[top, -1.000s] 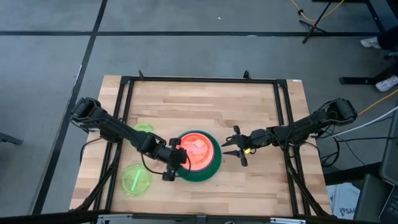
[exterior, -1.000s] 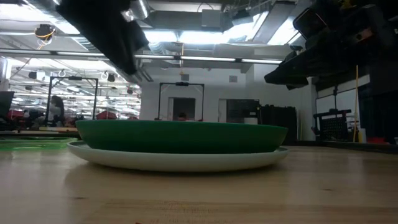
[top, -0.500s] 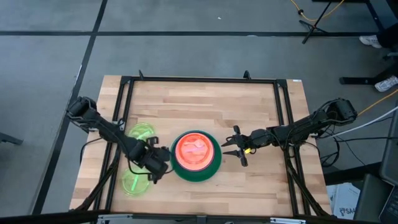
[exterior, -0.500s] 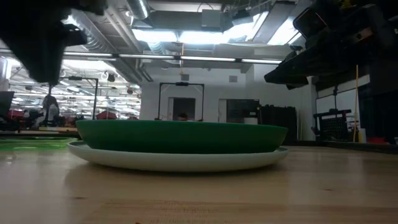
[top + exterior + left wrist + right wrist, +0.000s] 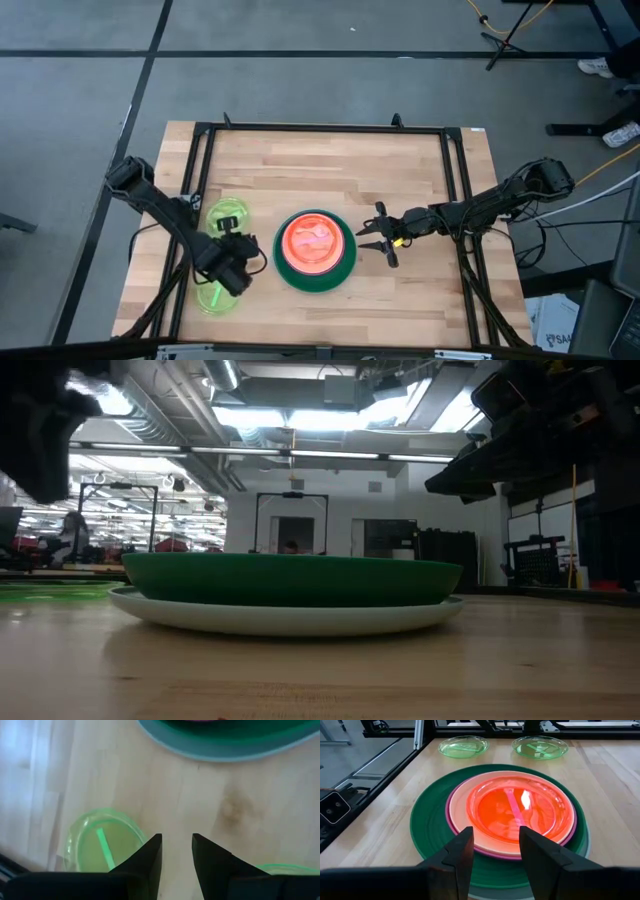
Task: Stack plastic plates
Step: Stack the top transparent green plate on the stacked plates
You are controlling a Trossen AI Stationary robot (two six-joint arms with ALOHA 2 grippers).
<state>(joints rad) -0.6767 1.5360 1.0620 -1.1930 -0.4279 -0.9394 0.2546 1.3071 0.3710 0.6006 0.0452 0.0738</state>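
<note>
A stack of plates sits mid-table: a light blue plate [image 5: 285, 617] at the bottom, a dark green plate [image 5: 340, 268] on it, then magenta [image 5: 572, 832] and cream [image 5: 465, 827] plates, with a translucent orange-red plate [image 5: 315, 240] on top. Two neon green plates lie flat on the table to the stack's left, one farther [image 5: 228, 214] and one nearer [image 5: 216, 293]. My left gripper [image 5: 240, 268] is open above the table between those two. My right gripper [image 5: 372, 240] waits open, to the right of the stack.
A black frame [image 5: 200, 160] runs along the table's left, far and right sides. Bare wood lies far of the stack and along the near edge. The room behind shows in the low view.
My left gripper has drawn back from the stack's left rim toward the table's left edge and now hovers between the two neon green plates. The stack and the right arm have stayed put.
</note>
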